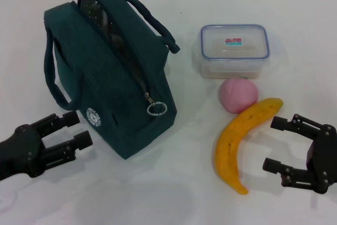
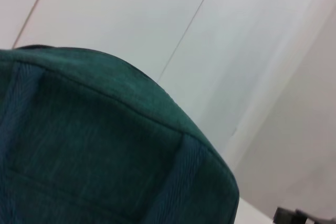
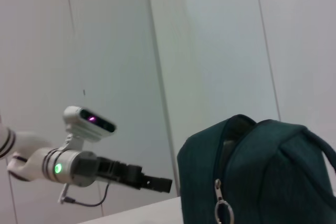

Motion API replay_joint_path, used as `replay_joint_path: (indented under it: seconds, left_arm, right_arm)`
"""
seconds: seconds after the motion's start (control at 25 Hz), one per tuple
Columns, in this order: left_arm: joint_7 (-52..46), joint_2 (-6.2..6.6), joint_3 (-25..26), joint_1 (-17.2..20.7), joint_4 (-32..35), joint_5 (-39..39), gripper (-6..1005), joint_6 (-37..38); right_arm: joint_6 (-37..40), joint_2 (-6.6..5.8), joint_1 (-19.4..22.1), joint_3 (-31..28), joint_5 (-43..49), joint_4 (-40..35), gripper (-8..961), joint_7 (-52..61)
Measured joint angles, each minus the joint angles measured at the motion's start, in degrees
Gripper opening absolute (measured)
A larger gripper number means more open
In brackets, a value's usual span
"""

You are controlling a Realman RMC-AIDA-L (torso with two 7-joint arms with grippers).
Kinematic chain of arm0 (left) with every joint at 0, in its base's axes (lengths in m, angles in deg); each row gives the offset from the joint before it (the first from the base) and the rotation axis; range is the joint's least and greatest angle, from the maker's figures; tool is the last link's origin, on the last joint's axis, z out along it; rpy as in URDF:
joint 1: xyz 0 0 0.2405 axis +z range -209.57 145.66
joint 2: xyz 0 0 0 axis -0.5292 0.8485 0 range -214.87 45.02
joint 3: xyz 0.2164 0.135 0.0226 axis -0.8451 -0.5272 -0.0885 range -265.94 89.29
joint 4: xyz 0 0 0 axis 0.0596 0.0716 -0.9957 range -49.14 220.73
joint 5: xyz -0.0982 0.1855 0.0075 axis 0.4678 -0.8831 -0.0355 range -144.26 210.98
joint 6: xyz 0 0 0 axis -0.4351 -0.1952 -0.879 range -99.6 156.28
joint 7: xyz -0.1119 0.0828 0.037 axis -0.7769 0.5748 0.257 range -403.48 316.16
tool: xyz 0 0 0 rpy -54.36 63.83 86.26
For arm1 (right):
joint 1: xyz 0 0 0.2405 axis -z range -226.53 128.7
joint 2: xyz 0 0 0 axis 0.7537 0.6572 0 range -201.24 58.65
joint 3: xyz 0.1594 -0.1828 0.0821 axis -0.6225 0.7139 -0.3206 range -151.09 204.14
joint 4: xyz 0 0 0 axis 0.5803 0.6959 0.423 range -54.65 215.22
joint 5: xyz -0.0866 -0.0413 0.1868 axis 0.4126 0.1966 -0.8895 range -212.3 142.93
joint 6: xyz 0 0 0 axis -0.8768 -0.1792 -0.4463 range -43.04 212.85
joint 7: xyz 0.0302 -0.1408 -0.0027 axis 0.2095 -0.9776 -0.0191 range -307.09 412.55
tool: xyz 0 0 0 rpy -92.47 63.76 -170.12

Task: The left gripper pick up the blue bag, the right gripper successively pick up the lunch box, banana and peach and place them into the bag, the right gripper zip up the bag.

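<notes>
A: Where's the bag (image 1: 113, 72) being seen rel. to the left gripper (image 1: 73, 130)?

B: Upper left of frame, just up-right of it; fingers spread, nothing being held.

A: Right gripper (image 1: 279, 143)?

B: Lower right, also spread, being parked beside the banana (image 1: 243, 140).

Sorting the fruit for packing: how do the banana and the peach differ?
The banana is long, curved and yellow-orange; the peach is small, round and pink. The banana lies nearer the right gripper; the peach sits against the lunch box. Both rest on the table, touching each other, outside the bag.
</notes>
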Motion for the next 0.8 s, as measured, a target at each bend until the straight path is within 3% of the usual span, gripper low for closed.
replay_joint_path:
  seconds: [0.12,0.2,0.8]
  left_arm:
    - [2.9,-1.81,-0.1,1.5,2.2,-0.5,818,-1.7]
    - [4.8,-2.16,-0.3,1.7,1.5,-0.5,818,-2.4]
    - [27.7,-2.33,-0.2,-3.4,-19.3,3.0,818,-9.8]
  right_arm:
    - [-0.1,-0.01,0.0,0.0,-0.9,0.0,842,0.0]
    - [-0.3,-0.02,0.0,-0.1,-1.6,0.0,842,0.0]
    - [-1.5,-0.12,0.1,-0.1,-4.7,0.6,842,0.1]
